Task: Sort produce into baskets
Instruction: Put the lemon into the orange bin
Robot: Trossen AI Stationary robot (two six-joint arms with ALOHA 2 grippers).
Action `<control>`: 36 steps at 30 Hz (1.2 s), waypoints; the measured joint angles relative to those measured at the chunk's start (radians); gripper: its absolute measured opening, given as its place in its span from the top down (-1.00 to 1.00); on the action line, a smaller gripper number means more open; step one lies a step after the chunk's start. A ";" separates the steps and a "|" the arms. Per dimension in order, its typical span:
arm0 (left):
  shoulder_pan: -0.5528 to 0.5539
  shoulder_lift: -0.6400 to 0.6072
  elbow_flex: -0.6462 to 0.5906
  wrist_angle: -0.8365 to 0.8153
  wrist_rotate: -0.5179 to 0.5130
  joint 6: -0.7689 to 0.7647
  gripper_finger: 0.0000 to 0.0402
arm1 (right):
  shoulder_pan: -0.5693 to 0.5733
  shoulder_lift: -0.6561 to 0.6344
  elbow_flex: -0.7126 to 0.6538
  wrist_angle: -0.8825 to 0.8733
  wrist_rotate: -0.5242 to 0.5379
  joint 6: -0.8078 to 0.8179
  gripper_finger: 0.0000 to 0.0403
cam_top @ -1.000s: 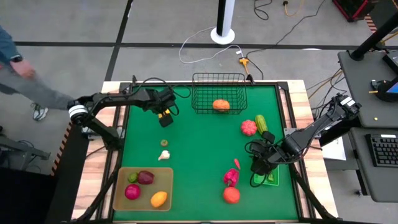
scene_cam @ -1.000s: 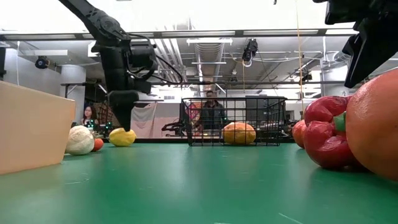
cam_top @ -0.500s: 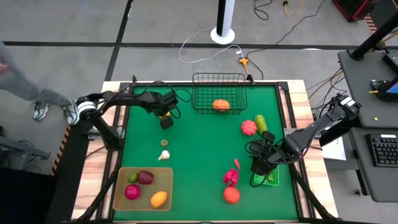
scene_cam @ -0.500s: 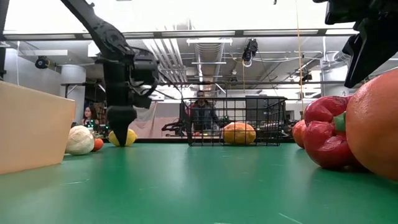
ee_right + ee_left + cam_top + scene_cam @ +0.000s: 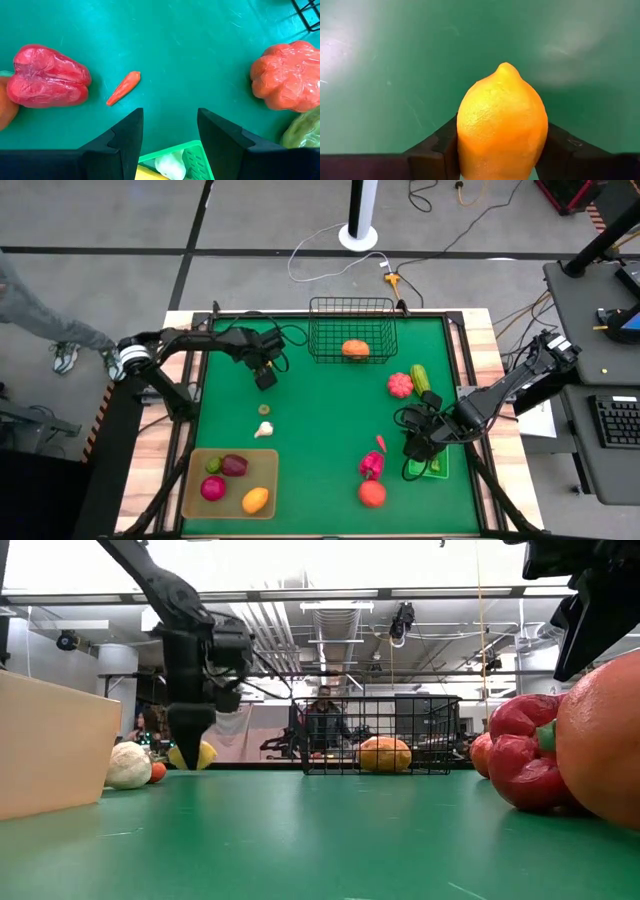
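Gripping a yellow lemon [image 5: 502,125] between its jaws, the left gripper [image 5: 265,373] sits low on the green tabletop [image 5: 320,430] at about ten o'clock from its middle, just left of the black wire basket [image 5: 351,329]. We read this as the pick-up step: the wrist view shows both dark jaws pressed to the lemon's flanks, and the low view shows the fruit at the gripper's tip, right at the felt.

We judge that the next move calls for a clean lift and a carry to the right container. The tan tray [image 5: 196,490] at seven o'clock already holds an orange-yellow fruit [image 5: 255,500], two red pieces and a green one, so we would send the lemon there; the wire basket holds an orange pumpkin [image 5: 354,349].

Over at four o'clock, the right gripper [image 5: 418,448] waits above the green bin [image 5: 434,467], jaws spread and empty. Near it lie a red pepper [image 5: 49,76], a small carrot [image 5: 123,87] and a pink pumpkin-like piece [image 5: 287,75], not yet sorted.
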 joint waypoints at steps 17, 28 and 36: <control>-0.582 -0.163 0.183 -0.287 0.010 -0.318 0.11 | 0.000 0.000 0.000 0.008 0.000 0.001 0.12; -0.960 -0.113 0.310 -0.377 0.078 -0.667 0.11 | 0.000 0.000 0.000 0.039 0.000 0.001 0.12; -1.111 -0.037 0.361 -0.367 0.085 -0.797 0.11 | 0.000 0.000 0.000 0.057 -0.001 0.001 0.12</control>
